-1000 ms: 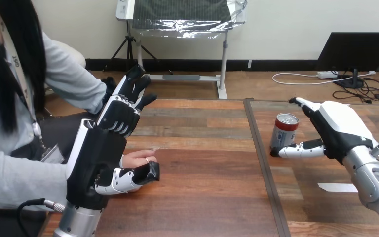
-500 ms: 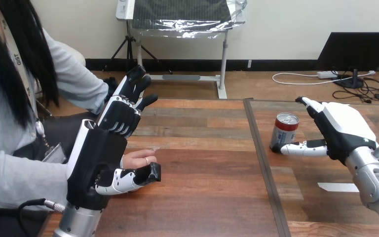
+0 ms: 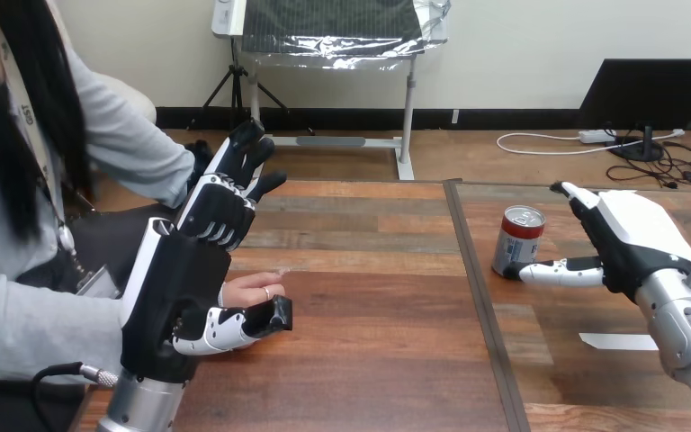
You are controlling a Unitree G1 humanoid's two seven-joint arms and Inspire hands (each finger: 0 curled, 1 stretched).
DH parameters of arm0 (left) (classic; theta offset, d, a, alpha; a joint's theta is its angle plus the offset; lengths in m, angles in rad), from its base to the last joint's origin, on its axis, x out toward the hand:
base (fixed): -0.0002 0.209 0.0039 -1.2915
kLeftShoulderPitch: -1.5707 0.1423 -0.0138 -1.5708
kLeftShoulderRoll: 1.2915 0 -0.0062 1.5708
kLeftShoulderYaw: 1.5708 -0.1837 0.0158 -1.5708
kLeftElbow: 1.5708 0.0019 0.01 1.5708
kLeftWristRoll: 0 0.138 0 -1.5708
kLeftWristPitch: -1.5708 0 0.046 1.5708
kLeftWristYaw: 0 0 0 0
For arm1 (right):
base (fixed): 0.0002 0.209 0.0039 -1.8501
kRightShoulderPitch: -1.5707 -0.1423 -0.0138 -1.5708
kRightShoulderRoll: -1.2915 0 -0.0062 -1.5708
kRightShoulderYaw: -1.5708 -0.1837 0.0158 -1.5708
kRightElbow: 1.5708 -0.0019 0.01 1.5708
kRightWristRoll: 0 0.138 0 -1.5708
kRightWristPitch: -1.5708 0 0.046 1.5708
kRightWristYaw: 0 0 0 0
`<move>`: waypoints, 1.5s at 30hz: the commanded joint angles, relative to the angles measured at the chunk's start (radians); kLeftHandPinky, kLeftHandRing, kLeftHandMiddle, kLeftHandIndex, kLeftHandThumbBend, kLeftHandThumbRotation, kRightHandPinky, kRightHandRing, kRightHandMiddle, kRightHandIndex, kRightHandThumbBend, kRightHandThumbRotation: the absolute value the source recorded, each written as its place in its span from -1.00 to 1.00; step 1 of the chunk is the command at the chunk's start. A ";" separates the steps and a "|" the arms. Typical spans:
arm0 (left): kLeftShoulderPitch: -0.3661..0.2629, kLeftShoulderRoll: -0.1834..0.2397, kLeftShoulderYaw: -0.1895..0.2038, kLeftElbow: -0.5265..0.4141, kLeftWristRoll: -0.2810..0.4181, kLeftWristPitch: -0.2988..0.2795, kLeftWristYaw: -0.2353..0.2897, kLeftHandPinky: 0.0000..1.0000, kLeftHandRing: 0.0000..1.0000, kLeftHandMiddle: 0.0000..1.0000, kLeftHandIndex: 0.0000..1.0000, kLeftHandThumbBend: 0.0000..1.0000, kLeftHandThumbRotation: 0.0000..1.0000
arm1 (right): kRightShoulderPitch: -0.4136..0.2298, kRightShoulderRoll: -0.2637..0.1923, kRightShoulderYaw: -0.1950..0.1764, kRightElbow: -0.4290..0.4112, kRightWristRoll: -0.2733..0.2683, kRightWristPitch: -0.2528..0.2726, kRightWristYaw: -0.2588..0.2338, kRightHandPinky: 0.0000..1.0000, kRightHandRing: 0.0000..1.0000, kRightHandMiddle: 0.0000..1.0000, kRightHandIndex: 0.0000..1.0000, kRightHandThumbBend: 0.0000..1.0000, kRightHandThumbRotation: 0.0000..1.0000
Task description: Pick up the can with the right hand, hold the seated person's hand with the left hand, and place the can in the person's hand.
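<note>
Red-and-silver can (image 3: 519, 238), right hand (image 3: 634, 238) fingers spread beside it, left hand (image 3: 180, 288) fingers straight by person's hand (image 3: 254, 288)

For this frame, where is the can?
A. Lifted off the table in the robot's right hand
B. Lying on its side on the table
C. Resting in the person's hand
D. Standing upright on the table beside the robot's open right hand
D: the can stands upright on the table. The right hand is open just beside it, with its fingers straight and not closed round it.
</note>
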 commanded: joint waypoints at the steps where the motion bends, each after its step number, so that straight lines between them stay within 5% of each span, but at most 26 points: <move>1: -0.042 -0.005 0.011 -0.028 -0.004 -0.009 0.010 0.78 0.93 0.96 0.88 1.00 0.00 | -0.097 0.008 -0.005 0.004 0.004 0.017 -0.003 0.91 0.96 0.89 0.89 1.00 0.32; 20: -0.035 -0.006 0.006 -0.029 0.008 -0.030 0.028 0.75 0.93 0.95 0.87 1.00 0.03 | -0.119 0.034 0.020 0.019 -0.023 0.106 0.043 0.93 0.96 0.89 0.89 1.00 0.27; 45: -0.031 -0.007 0.001 -0.016 0.013 -0.055 0.042 0.77 0.93 0.95 0.87 1.00 0.04 | -0.124 0.055 0.049 0.026 -0.055 0.150 0.057 0.94 0.95 0.87 0.86 1.00 0.31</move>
